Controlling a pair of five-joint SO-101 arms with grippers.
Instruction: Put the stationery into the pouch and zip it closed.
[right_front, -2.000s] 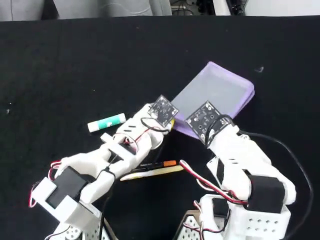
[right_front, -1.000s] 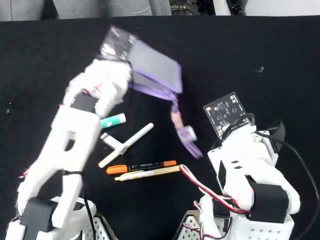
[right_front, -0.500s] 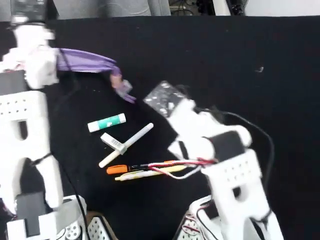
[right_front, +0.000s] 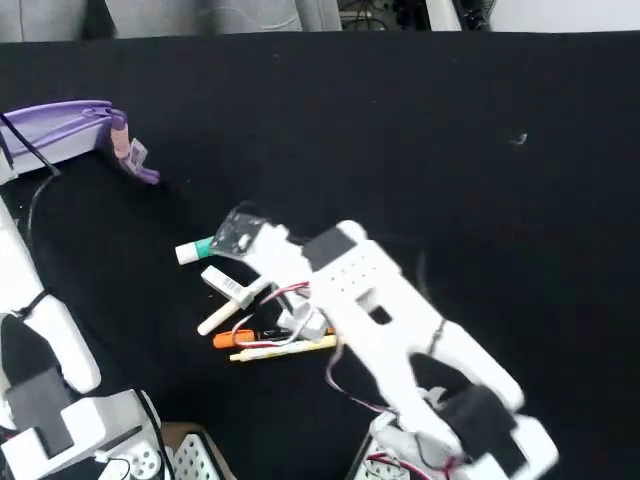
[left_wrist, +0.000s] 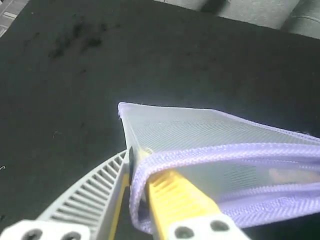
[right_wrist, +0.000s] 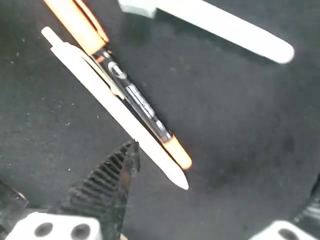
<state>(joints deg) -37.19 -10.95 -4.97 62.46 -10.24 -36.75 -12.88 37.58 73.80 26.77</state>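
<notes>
The right gripper (right_wrist: 220, 182) hangs wide open just over the cream pen (right_wrist: 113, 107) and the orange pen (right_wrist: 125, 90). The two lie side by side, touching — seen from above, their long axis runs roughly nine to three o'clock. This arm is much the nearer. The left gripper (left_wrist: 132, 157) is clamped on the edge of the pouch (right_front: 60, 125), holding it up — well apart, at about ten o'clock from the pens.

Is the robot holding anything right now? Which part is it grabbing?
The left gripper holds the purple pouch by its trimmed edge. The right gripper holds nothing.
</notes>
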